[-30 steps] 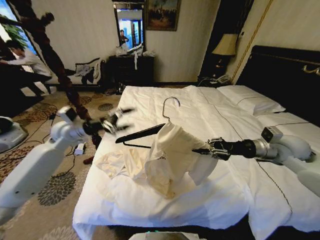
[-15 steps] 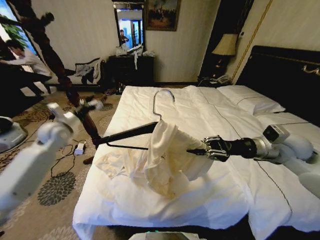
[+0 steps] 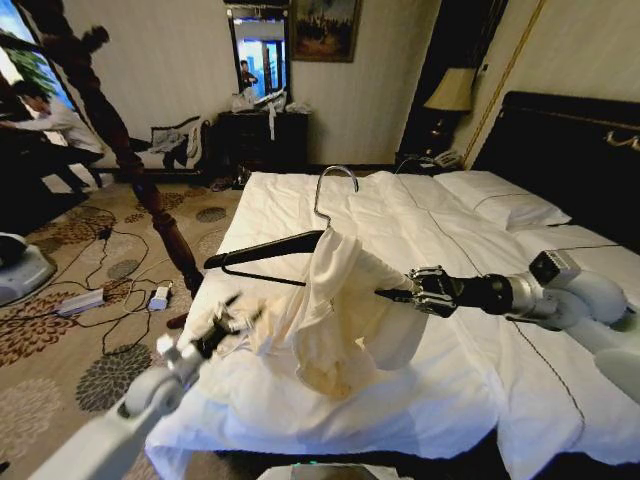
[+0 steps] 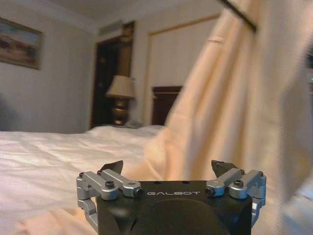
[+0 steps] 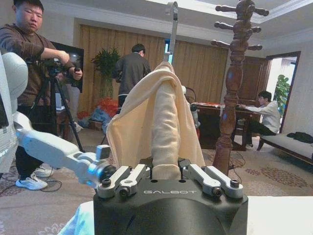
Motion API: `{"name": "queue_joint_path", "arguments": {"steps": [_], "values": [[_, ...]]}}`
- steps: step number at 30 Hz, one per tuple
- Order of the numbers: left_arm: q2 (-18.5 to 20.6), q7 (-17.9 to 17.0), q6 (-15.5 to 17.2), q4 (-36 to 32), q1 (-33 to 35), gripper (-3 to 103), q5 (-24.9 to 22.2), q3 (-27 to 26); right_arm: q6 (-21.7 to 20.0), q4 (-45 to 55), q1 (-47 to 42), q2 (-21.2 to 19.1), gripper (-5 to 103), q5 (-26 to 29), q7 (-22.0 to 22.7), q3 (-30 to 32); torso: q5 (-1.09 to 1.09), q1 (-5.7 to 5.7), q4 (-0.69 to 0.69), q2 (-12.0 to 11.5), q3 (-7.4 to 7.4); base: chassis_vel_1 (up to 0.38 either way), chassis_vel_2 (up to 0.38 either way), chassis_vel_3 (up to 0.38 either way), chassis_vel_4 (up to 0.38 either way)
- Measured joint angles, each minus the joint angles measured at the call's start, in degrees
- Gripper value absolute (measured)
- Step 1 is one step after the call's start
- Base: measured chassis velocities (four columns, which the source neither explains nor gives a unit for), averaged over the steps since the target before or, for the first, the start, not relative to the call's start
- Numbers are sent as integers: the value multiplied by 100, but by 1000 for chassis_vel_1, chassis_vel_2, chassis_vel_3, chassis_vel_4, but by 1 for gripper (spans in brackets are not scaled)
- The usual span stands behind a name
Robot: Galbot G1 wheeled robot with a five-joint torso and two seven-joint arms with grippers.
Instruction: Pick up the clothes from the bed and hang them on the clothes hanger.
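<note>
The clothes hanger [image 3: 262, 258] hangs above the bed [image 3: 440, 225], its silver hook [image 3: 334, 184] pointing up and one dark arm bare. The cream clothes [image 3: 335, 300] drape over its other arm, with a sleeve trailing onto the duvet. My right gripper [image 3: 402, 294] comes in from the right and is shut on the cloth-covered hanger arm; the right wrist view shows its fingers [image 5: 128, 177] clamped around that wrapped arm [image 5: 165, 122] under the hook [image 5: 172, 29]. My left gripper [image 3: 236, 320] is low at the bed's left edge beside the trailing sleeve, open [image 4: 167, 169], facing the clothes [image 4: 230, 103].
A tall dark turned-wood stand [image 3: 150, 200] rises on the carpet left of the bed. Cables and a power strip [image 3: 80, 301] lie on the floor. The dark headboard [image 3: 570, 150] and pillows [image 3: 505, 205] are at the far right. People stand in the room behind.
My left arm has swung down from beside the hanger's bare end to the bed's left edge by the sleeve. The hanger has tipped, its hook moving up a little.
</note>
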Motion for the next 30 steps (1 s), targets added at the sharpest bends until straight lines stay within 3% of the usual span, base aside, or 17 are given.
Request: {"name": "queue_joint_path", "arguments": {"steps": [5,11,12,13,16,17,20,24,26,28,30], "values": [[-115,193,19,3,272,100,101,-123,21,-16,12,5,22,-27,-7,0,-1,0,1,0,0,0,0,0,0],[-305,44,219,226,208,100,-335,-74,67,-10,16,5,22,-32,-10,14,-1,0,0,0,1,0,0,0,0],[-350,317,292,385,192,100,-551,-122,80,0,14,8,22,-33,-11,27,-2,1,-1,0,1,0,0,0,0],[-350,317,292,385,192,100,-551,-122,80,0,14,8,22,-33,-11,27,-2,1,-1,0,1,0,0,0,0],[-372,1487,483,798,238,100,-692,-337,94,-4,12,-7,22,-33,-17,67,-1,0,2,0,1,0,0,0,0],[-372,1487,483,798,238,100,-692,-337,94,-4,12,-7,22,-33,-17,67,-1,0,2,0,1,0,0,0,0],[-397,1911,553,1089,185,99,-571,-430,112,-27,12,-41,22,-25,-32,94,-2,1,2,0,1,0,0,0,0],[-466,1801,595,1141,14,99,-512,-347,130,-34,12,-56,22,-19,-37,94,-1,1,1,0,1,0,0,0,0],[-539,1436,696,1024,-146,98,-382,-191,136,-33,13,-65,22,-11,-36,93,-1,1,0,0,1,0,0,0,0],[-558,1343,717,993,-182,98,-324,-154,137,-31,14,-68,22,-8,-34,93,-1,1,0,0,1,0,0,0,0],[-613,1036,770,874,-284,93,-107,-21,140,-20,17,-76,22,15,-23,92,-1,1,0,0,1,0,0,0,0]]}}
